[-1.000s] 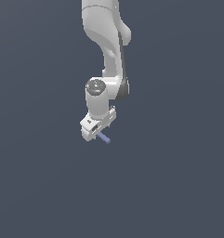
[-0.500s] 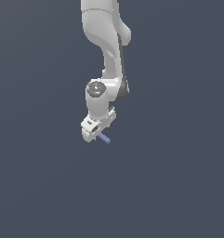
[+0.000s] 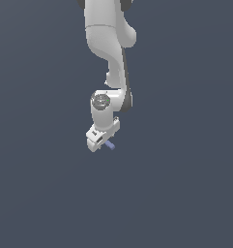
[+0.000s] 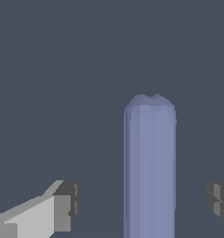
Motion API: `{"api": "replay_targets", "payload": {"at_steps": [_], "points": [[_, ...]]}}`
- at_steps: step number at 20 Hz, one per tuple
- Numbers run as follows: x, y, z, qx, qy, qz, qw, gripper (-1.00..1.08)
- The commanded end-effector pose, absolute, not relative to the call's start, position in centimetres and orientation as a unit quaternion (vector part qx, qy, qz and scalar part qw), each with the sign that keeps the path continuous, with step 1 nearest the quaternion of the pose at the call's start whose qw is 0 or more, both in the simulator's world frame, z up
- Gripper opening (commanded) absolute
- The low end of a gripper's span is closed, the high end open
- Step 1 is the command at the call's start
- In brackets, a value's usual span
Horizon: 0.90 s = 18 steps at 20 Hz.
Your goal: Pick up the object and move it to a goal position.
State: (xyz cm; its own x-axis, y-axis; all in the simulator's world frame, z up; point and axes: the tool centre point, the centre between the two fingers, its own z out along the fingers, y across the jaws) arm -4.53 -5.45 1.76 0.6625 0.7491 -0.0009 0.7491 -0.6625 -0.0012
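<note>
The periwinkle-blue stick (image 3: 110, 145) lies on the dark grey floor, its end poking out from under the white gripper (image 3: 103, 139) in the exterior view. In the wrist view the stick (image 4: 149, 172) runs lengthwise between the two fingers. The gripper (image 4: 142, 201) is open. One fingertip (image 4: 66, 207) stands well off one side of the stick and the other fingertip (image 4: 219, 199) off the other side. Neither touches it. The gap is wider on the first side. The near end of the stick is out of the wrist view.
The white arm (image 3: 108, 43) comes down from the top of the exterior view. A plain dark grey floor (image 3: 185, 184) surrounds it, with no other objects or goal marker in view.
The gripper has come down a little over the stick. The stick has not moved.
</note>
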Motion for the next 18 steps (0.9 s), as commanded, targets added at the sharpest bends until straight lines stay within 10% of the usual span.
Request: {"api": "replay_targets", "payload": {"at_steps": [1, 2, 3, 18], "points": [[-4.45, -5.47, 1.38, -0.912, -0.411, 0.000, 0.000, 1.00], [-4.44, -5.47, 1.36, -0.912, -0.411, 0.000, 0.000, 1.00], [-4.44, -5.47, 1.36, -0.912, -0.411, 0.000, 0.000, -1.00], [-4.80, -5.49, 1.72, -0.912, -0.411, 0.000, 0.000, -1.00]]}}
